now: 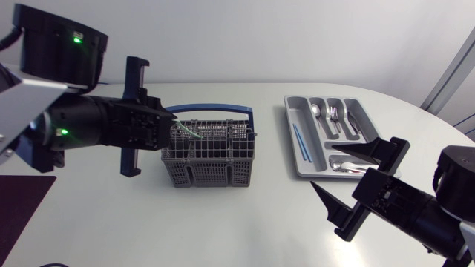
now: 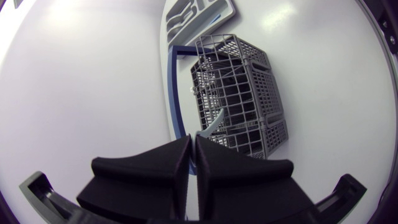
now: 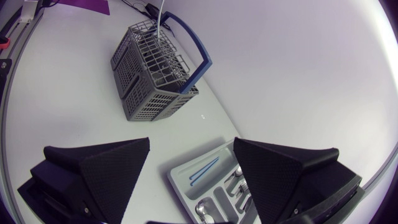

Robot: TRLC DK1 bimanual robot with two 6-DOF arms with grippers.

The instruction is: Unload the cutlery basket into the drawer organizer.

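Left end effector [image 1: 177,124]: fingers pressed together, only a narrow slit between them in the left wrist view [image 2: 191,140]. They are clamped on a thin pale utensil [image 1: 190,133] that sticks out from the fingertips and slants over the top of the cutlery basket [image 1: 208,157]. In the wrist view the utensil [image 2: 211,126] shows as a slim curved strip running from the fingertips to the basket's near rim. I cannot tell what kind of utensil it is.

Cutlery basket: grey wire-grid box, upright near the middle of the white tabletop [image 1: 245,222], its blue handle [image 1: 215,109] tilted back on the far side. The left end effector is at the basket's left upper rim.

Right end effector [image 1: 352,182]: fingers spread wide apart, gripping nothing. It sits near the corner of the drawer organizer [image 1: 291,137] closest to the camera, and one finger overlaps that corner in the head view. From the right wrist view [image 3: 191,149] the organizer [image 3: 180,171] lies between and beyond the spread fingers, with the basket [image 3: 152,74] farther off.

Drawer organizer: grey tray, right of the basket and well apart from it. Two blue sticks [image 1: 300,142] lie in the long compartment on the basket side, a fork [image 1: 332,113] in a middle compartment and spoons [image 1: 343,165] in the crosswise compartment at the near end.
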